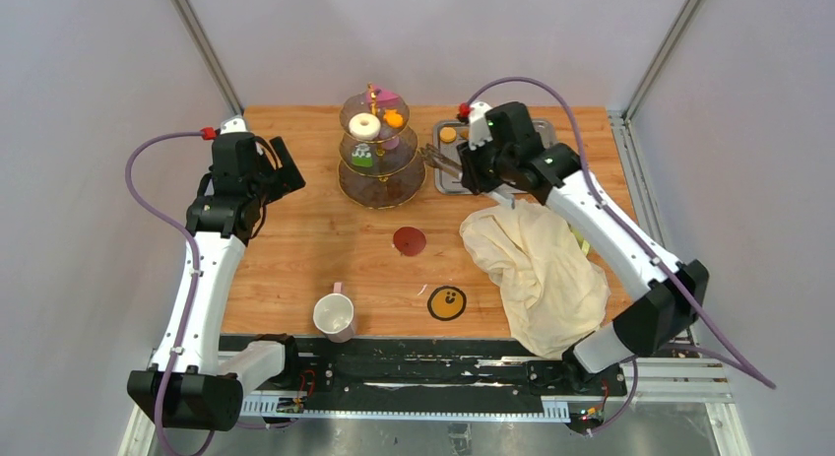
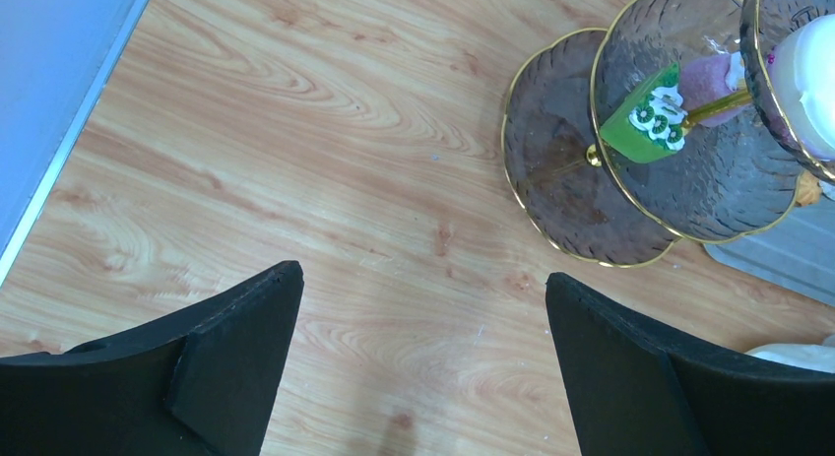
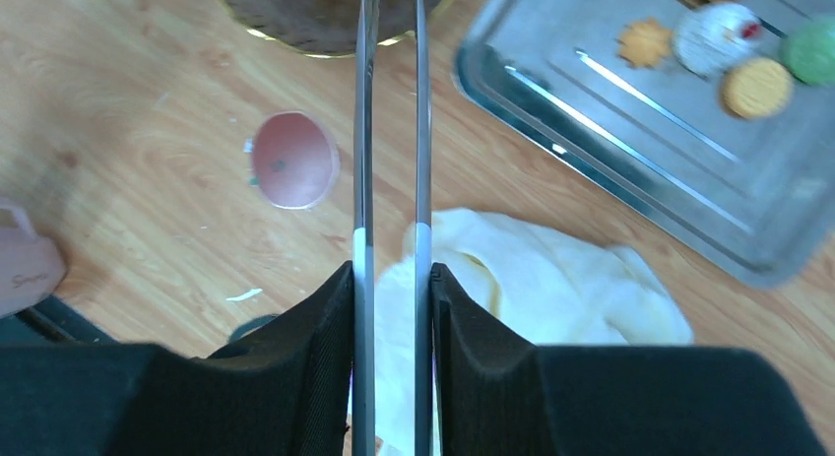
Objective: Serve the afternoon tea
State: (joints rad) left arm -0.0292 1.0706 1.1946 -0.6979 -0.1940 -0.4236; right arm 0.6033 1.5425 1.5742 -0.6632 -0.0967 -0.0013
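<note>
The left arm rises from its base at the near-left corner and reaches up the left side of the wooden table [image 1: 295, 259]. Its left gripper [image 2: 423, 289] hangs over bare wood to the left of the three-tier smoky glass stand with gold stem [image 1: 389, 188]. The black fingers [image 2: 236, 358] are spread wide with nothing between them.

The right arm stretches from the near-right corner across the large cream cloth [image 1: 537, 264] and bends left over the rectangular steel tray [image 3: 630, 151]. The right gripper [image 3: 392, 271] is clamped on a pair of thin steel tongs [image 3: 365, 131]. Their two blades run almost parallel with a narrow gap and point toward the stand's bottom tier (the tips run out of the wrist frame, so contact cannot be judged).

Only the overhead view takes in the whole stand, with a white donut [image 1: 364, 125] and pink and orange pieces on the top tier. It also shows a pale mug [image 1: 335, 315] upright near the front edge, a round red coaster [image 1: 410, 241] and a yellow coaster with a black face [image 1: 447, 302].

The left wrist view shows a green cake with white icing [image 2: 650, 116] on the middle tier.

The right wrist view shows what the arm mostly hides from above. On the tray lie an orange star-shaped biscuit [image 3: 645, 42], a white cake with a red top [image 3: 717, 37], an orange macaron [image 3: 756, 87] and a green cake [image 3: 812, 50].
</note>
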